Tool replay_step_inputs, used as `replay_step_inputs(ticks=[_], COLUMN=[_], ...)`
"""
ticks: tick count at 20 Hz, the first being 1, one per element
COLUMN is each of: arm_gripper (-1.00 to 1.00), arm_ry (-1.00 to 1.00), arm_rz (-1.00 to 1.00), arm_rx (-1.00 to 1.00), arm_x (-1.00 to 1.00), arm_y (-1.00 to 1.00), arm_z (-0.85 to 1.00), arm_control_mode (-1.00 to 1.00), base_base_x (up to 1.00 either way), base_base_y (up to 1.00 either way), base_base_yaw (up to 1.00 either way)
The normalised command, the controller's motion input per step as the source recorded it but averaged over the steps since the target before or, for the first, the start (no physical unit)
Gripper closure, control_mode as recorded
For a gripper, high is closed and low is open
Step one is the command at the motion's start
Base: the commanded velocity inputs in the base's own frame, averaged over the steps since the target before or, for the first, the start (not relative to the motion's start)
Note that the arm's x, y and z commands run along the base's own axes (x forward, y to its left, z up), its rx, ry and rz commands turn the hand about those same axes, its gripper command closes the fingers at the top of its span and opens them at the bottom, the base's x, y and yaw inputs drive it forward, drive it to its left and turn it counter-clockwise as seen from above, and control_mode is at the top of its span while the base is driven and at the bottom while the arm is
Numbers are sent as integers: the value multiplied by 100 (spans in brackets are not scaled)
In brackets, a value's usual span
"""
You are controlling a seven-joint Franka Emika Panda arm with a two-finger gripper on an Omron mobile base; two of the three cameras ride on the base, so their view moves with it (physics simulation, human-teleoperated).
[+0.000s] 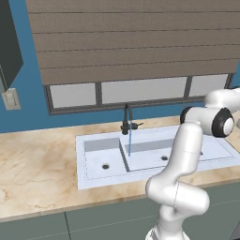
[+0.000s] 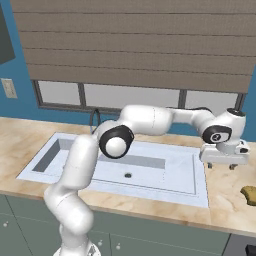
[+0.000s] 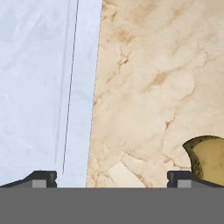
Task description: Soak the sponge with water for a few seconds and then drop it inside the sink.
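Water (image 1: 130, 140) is falling in a thin, straight pale-blue stream from the dark faucet (image 1: 126, 119) into the sink (image 1: 93, 154), landing near the divider between the narrow basin and the wider one; each basin is showing a small round drain. The sink is sitting recessed in a marbled beige worktop (image 1: 37, 164) below a window with a lowered slatted blind (image 1: 136, 37). The white arm is reaching across the wider basin in the right base view, and the hand (image 2: 224, 165) is hanging just past the sink's right-hand rim, above bare worktop, pointing downward. The sponge (image 2: 249, 194) — a yellow-orange block — is lying on the worktop to the right of the sink, near the hand but apart from it, and well apart from the stream. In the hand view the sponge (image 3: 208, 158) is showing as a rounded yellow-brown shape at the lower right, just above the right-side fingertip (image 3: 179, 178), while the sink's pale rim is taking up the left part and the marbled surface the rest. The two fingertips are standing far apart at opposite sides of that view, with nothing between them — the hand is spread wide and is gripping nothing. Whether the fingertip is touching the sponge cannot be told from these views. A pale wall plate (image 1: 11, 99) is sitting on the blue wall at the left.
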Motion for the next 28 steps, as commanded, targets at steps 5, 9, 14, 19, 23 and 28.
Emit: replay_step_inputs(ticks=[5,9,14,19,23,28], arm_gripper=[-100,-100,-100,-100,-100,-100], arm_ry=[0,0,0,0,0,0], arm_rz=[0,0,0,0,0,0], arm_rx=[1,0,0,0,3,4], arm_x=[-11,-7,-2,0,-4,0], arm_y=[-22,-26,-28,-27,-23,-22], arm_z=[0,0,0,-2,-7,-19], arm_control_mode=[-100,-100,-100,-100,-100,-100], base_base_x=[0,0,0,0,0,0], base_base_y=[0,0,0,0,0,0], base_base_yaw=[0,0,0,0,0,0])
